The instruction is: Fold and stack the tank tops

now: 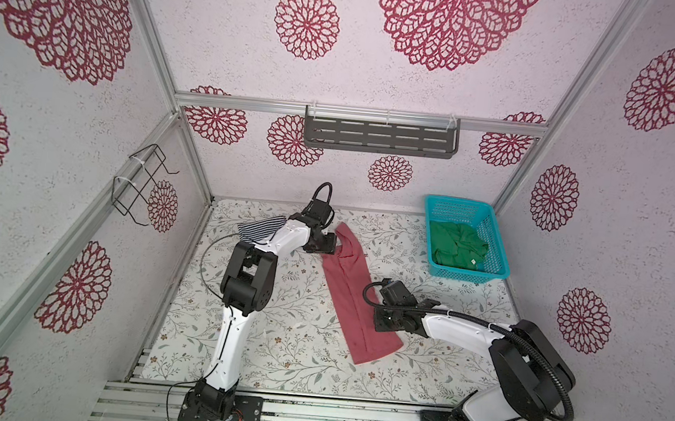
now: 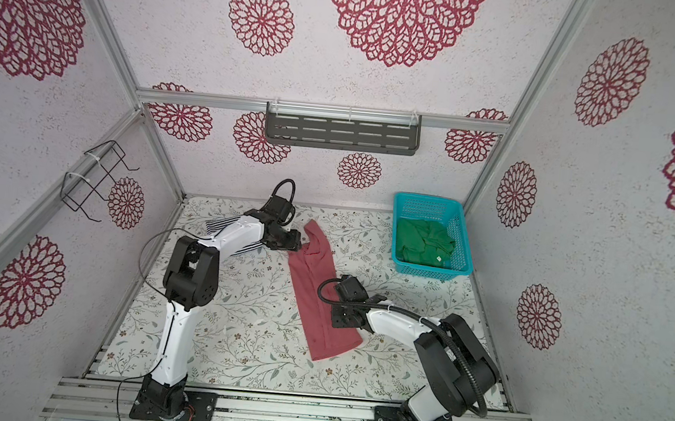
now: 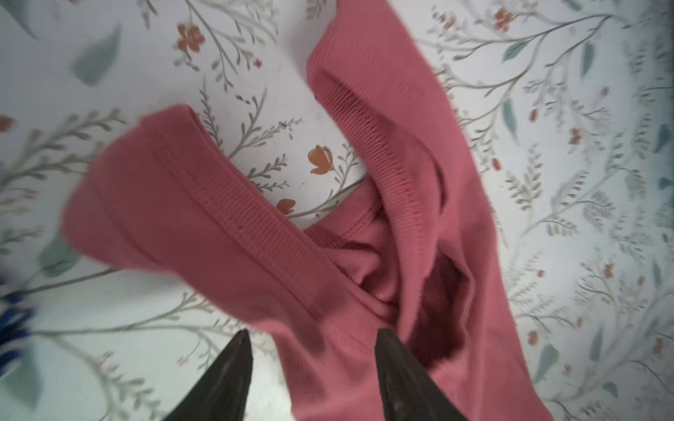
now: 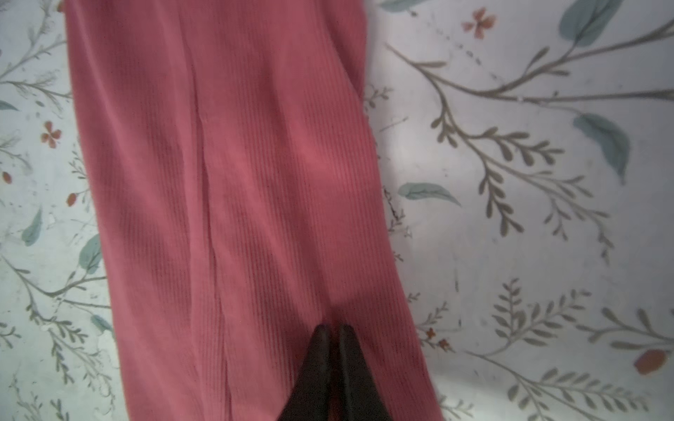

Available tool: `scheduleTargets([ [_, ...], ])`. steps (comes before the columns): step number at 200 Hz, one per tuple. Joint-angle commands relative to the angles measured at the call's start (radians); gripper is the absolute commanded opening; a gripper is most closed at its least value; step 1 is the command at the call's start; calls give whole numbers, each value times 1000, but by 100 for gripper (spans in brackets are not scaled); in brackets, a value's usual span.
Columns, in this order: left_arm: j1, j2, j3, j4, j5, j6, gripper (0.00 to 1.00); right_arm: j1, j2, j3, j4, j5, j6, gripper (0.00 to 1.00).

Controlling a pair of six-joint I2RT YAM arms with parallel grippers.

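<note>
The red-pink tank top (image 1: 344, 299) (image 2: 311, 296) lies as a long narrow strip slanting across the middle of the table. My left gripper (image 1: 334, 248) (image 2: 301, 244) is at its far strap end, open (image 3: 312, 337), with its fingers astride the cloth (image 3: 182, 204). Low over the near half of the strip (image 4: 237, 182), my right gripper (image 1: 376, 324) (image 2: 335, 317) is shut (image 4: 333, 328), pinching the cloth. The striped tank top (image 1: 259, 229) (image 2: 217, 226) lies at the far left, partly hidden under my left arm. The green tank top (image 1: 455, 247) (image 2: 424, 244) is crumpled in the basket.
A teal mesh basket (image 1: 492, 233) (image 2: 461, 230) stands at the far right corner of the floral table (image 1: 274, 339). A grey shelf (image 1: 380, 136) hangs on the back wall and a wire rack (image 1: 142, 182) on the left wall.
</note>
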Motion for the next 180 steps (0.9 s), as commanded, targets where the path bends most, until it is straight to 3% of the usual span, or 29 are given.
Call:
scheduleTargets([
  [1, -1, 96, 78, 11, 18, -58, 57, 20, -11, -19, -19, -11, 120, 10],
  [31, 11, 237, 241, -10, 61, -110, 55, 80, -21, -30, -4, -71, 251, 11],
  [61, 18, 393, 507, -108, 93, -114, 57, 179, 9, 2, 67, -112, 367, 11],
  [81, 32, 408, 573, -147, 106, -96, 62, 213, 0, 49, 52, -69, 385, 17],
  [99, 37, 278, 426, -79, 92, -64, 70, 198, -37, 69, -22, 24, 352, 27],
  [121, 36, 66, 206, 35, 66, -39, 81, 157, -92, 55, -58, -24, 329, 36],
  [152, 33, -206, -20, 66, 6, -60, 87, 152, -105, 31, -60, -87, 334, 32],
  [180, 21, -478, -377, 170, -8, -154, 86, 155, -87, -24, -28, -118, 353, 33],
])
